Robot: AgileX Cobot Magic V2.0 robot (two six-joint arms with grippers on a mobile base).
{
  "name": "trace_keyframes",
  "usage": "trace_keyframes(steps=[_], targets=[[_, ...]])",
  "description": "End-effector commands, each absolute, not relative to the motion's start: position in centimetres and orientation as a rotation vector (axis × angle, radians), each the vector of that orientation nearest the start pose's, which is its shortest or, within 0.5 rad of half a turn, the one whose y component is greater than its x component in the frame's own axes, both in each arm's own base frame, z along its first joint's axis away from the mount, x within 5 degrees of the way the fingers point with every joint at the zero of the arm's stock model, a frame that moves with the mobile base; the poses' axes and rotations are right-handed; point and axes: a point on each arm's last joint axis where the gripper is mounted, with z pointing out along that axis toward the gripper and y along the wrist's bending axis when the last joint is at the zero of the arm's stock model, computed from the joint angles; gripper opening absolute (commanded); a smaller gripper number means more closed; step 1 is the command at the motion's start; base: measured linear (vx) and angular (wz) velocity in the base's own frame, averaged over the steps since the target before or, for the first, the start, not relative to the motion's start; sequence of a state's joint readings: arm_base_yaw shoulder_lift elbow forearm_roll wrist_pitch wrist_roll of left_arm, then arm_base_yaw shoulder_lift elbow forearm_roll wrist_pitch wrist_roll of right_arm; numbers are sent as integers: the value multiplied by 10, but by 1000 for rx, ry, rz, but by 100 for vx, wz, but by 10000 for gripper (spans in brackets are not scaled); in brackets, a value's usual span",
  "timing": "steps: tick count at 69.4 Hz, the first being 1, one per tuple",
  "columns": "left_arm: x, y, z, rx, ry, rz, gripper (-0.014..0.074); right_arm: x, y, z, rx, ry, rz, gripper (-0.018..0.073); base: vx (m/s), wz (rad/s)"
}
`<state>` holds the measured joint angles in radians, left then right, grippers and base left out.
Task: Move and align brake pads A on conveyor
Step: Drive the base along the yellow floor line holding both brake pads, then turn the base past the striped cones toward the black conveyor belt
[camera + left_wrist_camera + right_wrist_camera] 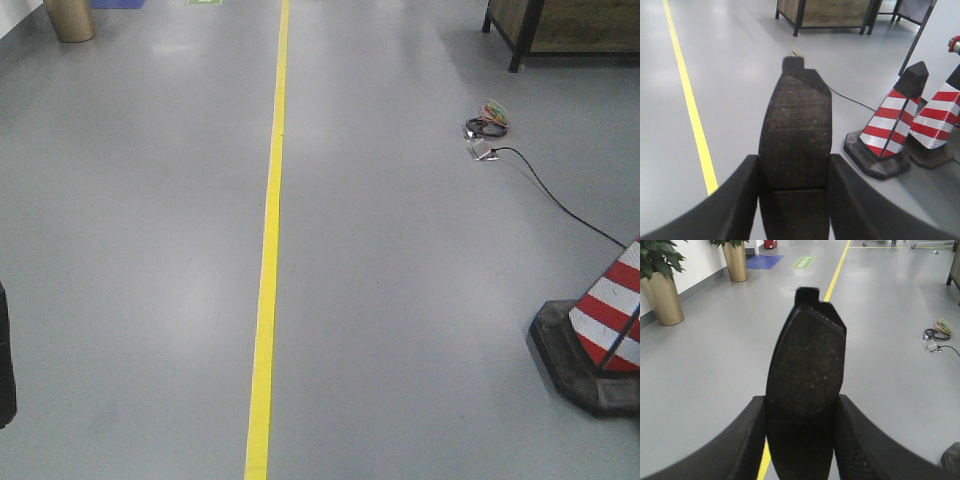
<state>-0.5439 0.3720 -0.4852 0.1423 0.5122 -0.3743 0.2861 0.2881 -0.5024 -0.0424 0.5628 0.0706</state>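
Observation:
In the left wrist view a brake pad (pixel 796 130) with a dark rough friction face and a central groove stands lengthwise between the black fingers (pixel 735 200); my left gripper (pixel 795 195) is shut on it, held above the grey floor. The right wrist view shows another brake pad (pixel 807 370), dark with a black backing tab on top, clamped in my right gripper (pixel 802 435), which is shut on it. The conveyor is out of view in every frame. Neither gripper appears in the front view.
Grey floor with a yellow line (pixel 268 260). A red-and-white traffic cone (pixel 605 320) stands at right, two cones (pixel 892 125) in the left wrist view. A cable and plug box (pixel 485 140) lie on the floor. Wooden racks (pixel 560 25) and gold planters (pixel 662 295) stand farther off.

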Motion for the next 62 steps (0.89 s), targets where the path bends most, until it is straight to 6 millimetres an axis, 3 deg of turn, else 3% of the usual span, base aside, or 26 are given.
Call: trace_keyframes(steps=[1, 40, 62], targets=[[72, -38, 322, 233, 1782, -517, -6, 61, 16, 330, -210, 1707, 206, -2, 51, -5], [72, -38, 323, 233, 1782, -517, -6, 61, 16, 330, -210, 1707, 205, -2, 43, -11], [72, -38, 323, 233, 1782, -517, -6, 61, 16, 330, -210, 1707, 205, -2, 26, -55]])
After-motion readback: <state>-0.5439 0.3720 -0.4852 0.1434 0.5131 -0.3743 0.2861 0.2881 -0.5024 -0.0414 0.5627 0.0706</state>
